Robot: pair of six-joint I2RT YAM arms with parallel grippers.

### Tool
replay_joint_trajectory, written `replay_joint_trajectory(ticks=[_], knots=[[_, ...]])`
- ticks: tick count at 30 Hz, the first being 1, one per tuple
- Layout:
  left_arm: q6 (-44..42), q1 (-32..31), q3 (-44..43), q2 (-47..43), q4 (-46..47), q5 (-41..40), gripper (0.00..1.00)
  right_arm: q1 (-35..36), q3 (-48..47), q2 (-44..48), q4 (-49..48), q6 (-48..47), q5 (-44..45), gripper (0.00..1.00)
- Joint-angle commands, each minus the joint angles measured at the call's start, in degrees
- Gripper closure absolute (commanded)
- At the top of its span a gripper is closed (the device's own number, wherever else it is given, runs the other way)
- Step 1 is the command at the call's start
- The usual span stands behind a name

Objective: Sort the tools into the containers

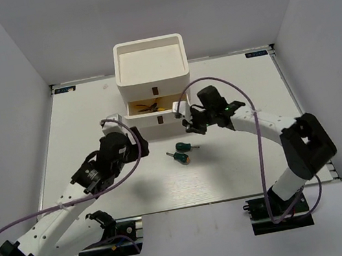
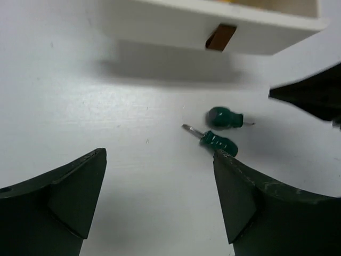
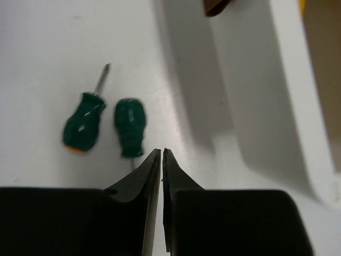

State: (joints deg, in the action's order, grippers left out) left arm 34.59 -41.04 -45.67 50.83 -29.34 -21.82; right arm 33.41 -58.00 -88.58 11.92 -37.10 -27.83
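- The left end effector (image 1: 135, 138) hovers left of the counter's (image 1: 77, 117) middle. Its fingers are spread wide with nothing between them, and they face the two screwdrivers.
- The nearer stubby green screwdriver (image 1: 181, 158) lies about mid-counter. Its handle has an orange end cap and its shaft points toward the far left corner.
- The second stubby green screwdriver (image 1: 186, 146) lies just beside it on the far side, with its shaft pointing toward the right edge. The two handles do not touch.
- The right end effector (image 1: 190, 125) sits just beyond the screwdrivers. Its fingers are pressed together with only a sliver between them, and they pinch nothing. Its tip is well above the counter and the second screwdriver's shaft.
- The white organizer (image 1: 145, 42) stands at the middle of the far edge. Under its tray top, a drawer (image 1: 156, 118) with a brown handle (image 2: 220, 36) is pulled out toward the arms.
- Yellow-handled pliers (image 1: 151, 106) lie inside that drawer.
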Motion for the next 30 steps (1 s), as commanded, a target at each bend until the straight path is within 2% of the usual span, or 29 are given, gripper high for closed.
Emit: replay_joint_trajectory(ticks=[1,3,4,11,21,30], knots=[[5.21,0.08,2.95,-2.31,-5.28,3.10,0.09,3.93,-4.40,-3.18,-13.29,-0.25,12.85,0.89],[7.32,-0.44,4.53,-2.92,-6.51,4.24,0.10,5.43,-6.06,-6.25,-14.82,0.27,15.69,0.91],[8.03,-0.45,5.15,-3.97,-6.52,4.25,0.10,6.14,-6.25,-7.30,-17.26,0.45,19.80,0.91],[10.59,-0.45,10.07,-9.95,-7.04,4.77,0.11,9.57,-6.43,-9.07,-24.49,0.10,27.30,0.95],[11.11,-0.45,11.74,-8.12,-5.38,6.53,0.07,11.15,-7.74,-12.40,-31.25,-1.04,37.05,1.00],[11.64,-0.45,11.74,-7.59,-4.85,7.06,0.07,10.97,-12.23,-15.58,-30.56,0.71,37.42,1.00]])
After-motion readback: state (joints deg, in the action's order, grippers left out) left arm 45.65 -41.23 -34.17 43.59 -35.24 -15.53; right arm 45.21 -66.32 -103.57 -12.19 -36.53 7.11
